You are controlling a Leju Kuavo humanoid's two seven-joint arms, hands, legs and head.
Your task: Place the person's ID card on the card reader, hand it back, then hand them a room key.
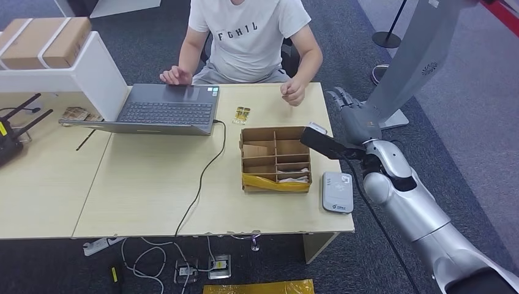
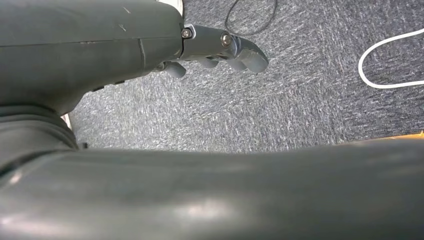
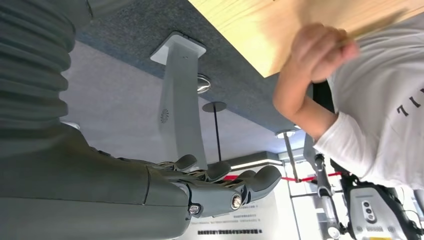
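The white and grey card reader point(image 1: 338, 192) lies flat near the table's front right corner. My right hand point(image 1: 347, 105) is raised beside the table's right edge, past the reader, with its fingers point(image 3: 225, 184) spread and nothing in them. Just to its left, the person's closed hand point(image 1: 294, 92) is held above the table near its far edge; the same fist point(image 3: 320, 50) is near my fingers, and I cannot tell whether it holds a card. Two small yellow items point(image 1: 242, 113) lie behind the cardboard box. My left hand point(image 2: 215, 50) hangs over grey carpet, holding nothing.
A compartmented cardboard box point(image 1: 275, 158) stands left of the reader. An open laptop point(image 1: 165, 109), under the person's other hand, has a black cable trailing over the front edge. A white stand with a taped box point(image 1: 43, 41) and a router point(image 1: 12, 131) sit far left.
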